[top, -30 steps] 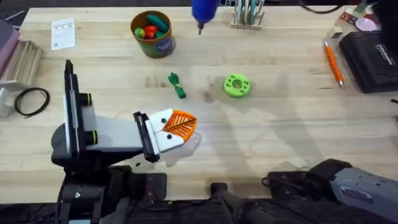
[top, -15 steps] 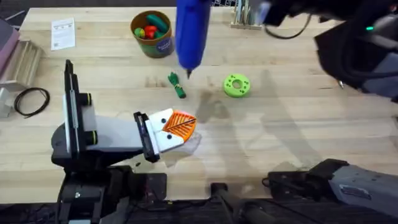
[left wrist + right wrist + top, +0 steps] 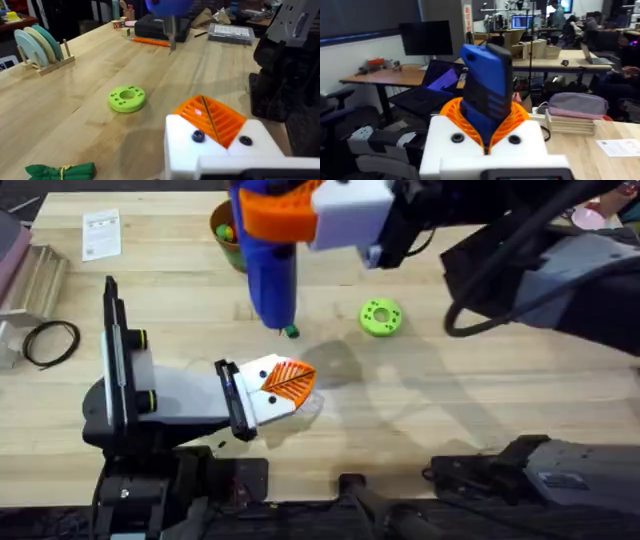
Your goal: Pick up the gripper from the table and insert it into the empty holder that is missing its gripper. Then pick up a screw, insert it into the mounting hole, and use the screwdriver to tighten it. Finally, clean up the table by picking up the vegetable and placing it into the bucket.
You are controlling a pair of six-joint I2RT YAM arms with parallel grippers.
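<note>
Screwdriver (image 3: pixel 268 265) now nearer holder (image 3: pixel 262 395)

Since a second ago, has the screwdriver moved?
Yes. The screwdriver, held in the right gripper, has come from the table's far edge toward the near side, its tip now by the vegetable.

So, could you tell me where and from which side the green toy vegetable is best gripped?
Probably by its slim stalk, near the yellow tie. The vegetable lies flat on the table, so coming straight down with the fingers across its narrow width looks best. The bushy end seems harder to pinch firmly.
</note>
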